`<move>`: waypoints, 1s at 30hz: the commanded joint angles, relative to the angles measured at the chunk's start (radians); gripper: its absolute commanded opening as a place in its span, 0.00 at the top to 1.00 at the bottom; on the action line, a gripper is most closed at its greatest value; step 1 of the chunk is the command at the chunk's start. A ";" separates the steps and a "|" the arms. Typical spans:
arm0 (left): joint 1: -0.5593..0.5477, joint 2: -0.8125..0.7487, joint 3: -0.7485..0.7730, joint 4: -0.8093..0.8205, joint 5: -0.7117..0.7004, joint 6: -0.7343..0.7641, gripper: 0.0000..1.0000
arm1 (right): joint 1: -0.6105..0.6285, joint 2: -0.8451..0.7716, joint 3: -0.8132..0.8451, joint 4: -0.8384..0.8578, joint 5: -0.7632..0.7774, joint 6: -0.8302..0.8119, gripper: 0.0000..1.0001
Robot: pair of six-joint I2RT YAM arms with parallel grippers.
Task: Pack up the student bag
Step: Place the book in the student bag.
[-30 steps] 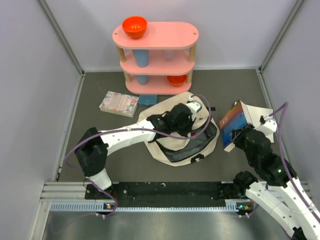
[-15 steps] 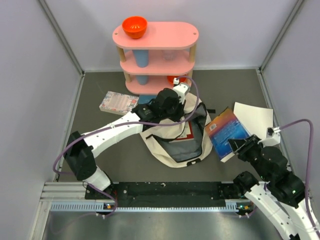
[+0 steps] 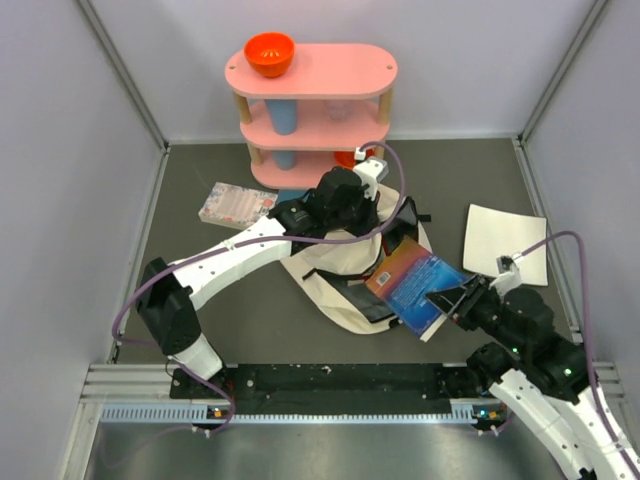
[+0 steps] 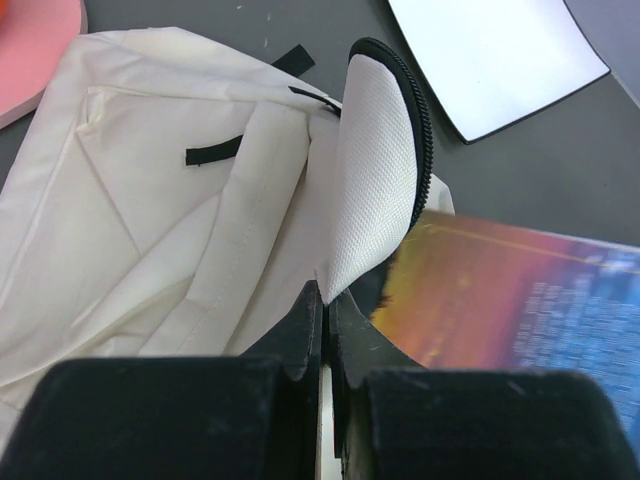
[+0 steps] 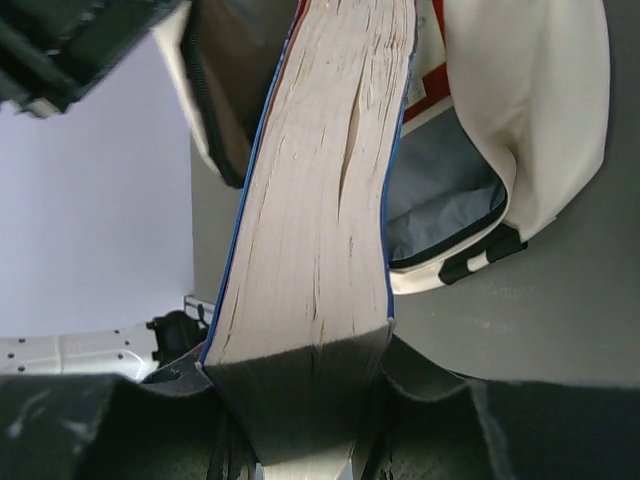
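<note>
**Grey table (image 3: 250, 320), student bag (image 3: 322, 288) held open**

Grey table carries the student bag at centre. My left pincer (image 4: 325, 305) is clamped shut on its zipper-edged flap at the bag's one o'clock, holding it raised so the mouth gapes. My right pincer (image 5: 300, 420) grips a thick book (image 5: 320, 200) by one end. It is angled in from four o'clock, I judge to slide inside.

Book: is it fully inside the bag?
No, most of the book sticks out of the bag mouth, clamped in the right gripper.
</note>
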 commanded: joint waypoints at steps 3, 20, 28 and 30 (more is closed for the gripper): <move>-0.001 -0.038 0.067 0.136 0.025 -0.031 1.00 | -0.004 -0.002 -0.185 0.494 -0.044 0.241 1.00; -0.001 -0.067 0.067 0.123 0.006 -0.005 1.00 | -0.003 0.242 -0.264 0.917 -0.050 0.278 1.00; -0.001 -0.072 0.070 0.155 0.087 -0.017 1.00 | -0.003 0.368 -0.417 1.239 0.014 0.398 1.00; -0.003 -0.075 0.071 0.153 0.089 -0.014 1.00 | -0.003 0.408 -0.407 1.274 0.045 0.369 1.00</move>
